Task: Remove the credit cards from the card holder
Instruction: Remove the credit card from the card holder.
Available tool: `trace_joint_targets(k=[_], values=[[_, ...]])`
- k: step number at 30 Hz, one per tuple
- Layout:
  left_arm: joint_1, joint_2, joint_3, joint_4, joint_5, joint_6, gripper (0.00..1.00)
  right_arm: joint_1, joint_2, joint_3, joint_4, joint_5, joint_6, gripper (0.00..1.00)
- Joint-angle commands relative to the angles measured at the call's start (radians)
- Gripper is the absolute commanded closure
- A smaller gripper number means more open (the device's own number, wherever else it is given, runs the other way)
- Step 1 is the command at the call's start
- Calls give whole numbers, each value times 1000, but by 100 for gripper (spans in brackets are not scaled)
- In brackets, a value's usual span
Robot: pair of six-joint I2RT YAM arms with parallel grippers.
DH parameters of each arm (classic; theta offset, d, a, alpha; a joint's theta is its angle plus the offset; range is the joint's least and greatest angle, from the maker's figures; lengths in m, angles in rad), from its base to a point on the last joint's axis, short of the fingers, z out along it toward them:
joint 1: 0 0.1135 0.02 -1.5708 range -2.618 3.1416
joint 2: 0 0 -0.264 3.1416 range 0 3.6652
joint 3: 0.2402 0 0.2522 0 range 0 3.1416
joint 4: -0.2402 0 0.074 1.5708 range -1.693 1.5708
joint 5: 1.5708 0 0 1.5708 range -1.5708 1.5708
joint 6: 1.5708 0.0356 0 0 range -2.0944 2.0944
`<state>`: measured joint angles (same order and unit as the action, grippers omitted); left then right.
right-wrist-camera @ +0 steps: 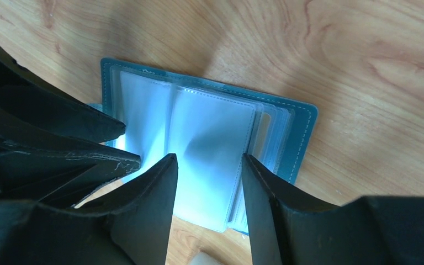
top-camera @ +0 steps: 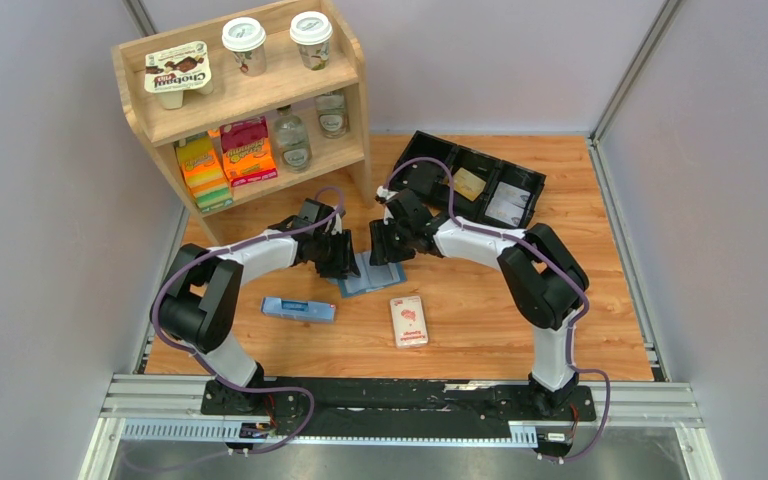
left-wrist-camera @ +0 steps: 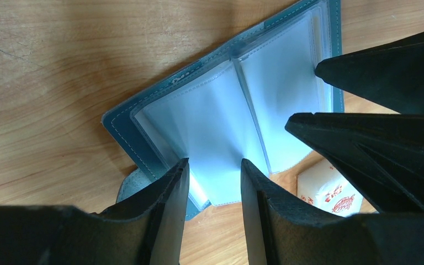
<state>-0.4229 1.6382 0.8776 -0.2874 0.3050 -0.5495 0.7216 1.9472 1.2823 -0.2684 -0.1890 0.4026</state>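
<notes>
The light blue card holder (top-camera: 365, 275) lies open on the table between my two grippers. Its clear sleeves show in the left wrist view (left-wrist-camera: 215, 118) and in the right wrist view (right-wrist-camera: 210, 132). My left gripper (top-camera: 344, 262) (left-wrist-camera: 214, 165) is open, its tips just above the holder's left half. My right gripper (top-camera: 386, 250) (right-wrist-camera: 206, 160) is open, its tips over the right half. A tan strip (right-wrist-camera: 261, 130) shows through the right sleeves; I cannot tell if it is a card. A tan-gold card (top-camera: 468, 184) and a silver-white card (top-camera: 508, 203) lie in the black tray (top-camera: 430, 150).
A white pack with a red picture (top-camera: 409, 321) (left-wrist-camera: 328, 190) lies near the holder. A narrow pale blue box (top-camera: 298, 309) lies to the front left. A wooden shelf (top-camera: 355, 85) with cups, bottles and boxes stands at the back left.
</notes>
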Motion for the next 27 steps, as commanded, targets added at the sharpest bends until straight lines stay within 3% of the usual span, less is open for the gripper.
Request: trace_joint_targets(k=[1, 14, 27], values=[[-2, -17, -20, -9, -3, -1, 52, 15, 15, 31, 37, -76, 10, 51], [-2, -58, -51, 25, -7, -13, 52, 13, 38, 29, 165, -332, 146, 51], [1, -401, -198, 14, -216, -95, 49, 25, 98, 98, 193, -395, 182, 50]])
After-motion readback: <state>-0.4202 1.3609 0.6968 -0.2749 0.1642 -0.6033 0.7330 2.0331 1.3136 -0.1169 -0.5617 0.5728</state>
